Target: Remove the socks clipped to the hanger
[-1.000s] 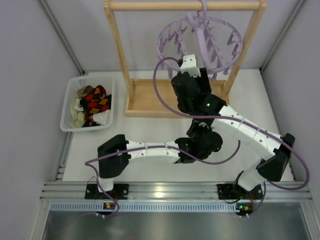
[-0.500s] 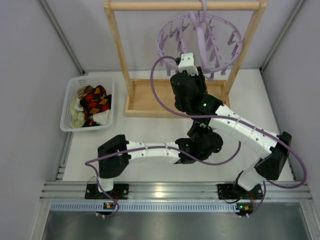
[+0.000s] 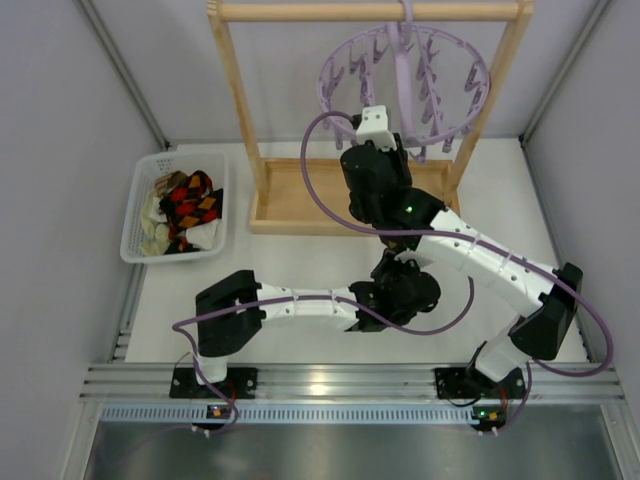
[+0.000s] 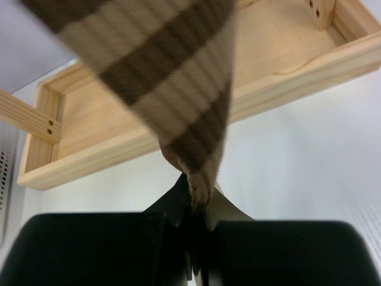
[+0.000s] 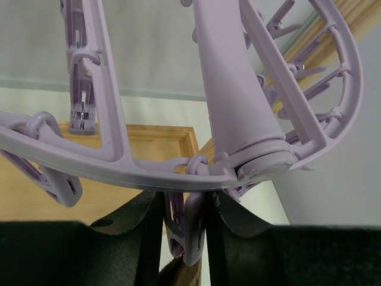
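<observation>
A brown sock with tan stripes [image 4: 172,77] hangs down into the left wrist view. My left gripper [image 4: 193,205] is shut on its lower tip. The sock's top edge [image 5: 178,275] shows just under a lavender clip [image 5: 191,232] of the hanger [image 5: 119,167]. My right gripper [image 5: 184,208] is closed on that clip, one finger on each side. From above, the round hanger [image 3: 405,70] hangs from the wooden rack's top bar and my right gripper [image 3: 372,125] reaches up to its near rim. The right arm hides the sock there.
A white basket [image 3: 140,200] at the left holds several socks [image 3: 185,205], argyle and white. The wooden rack's base tray [image 3: 300,205] and its two posts stand right behind my grippers. Grey walls close in both sides.
My right gripper's jaws have closed in onto the clip, and it has barely moved. The hanger has swung a little to the right. The left wrist has dropped slightly toward the near edge.
</observation>
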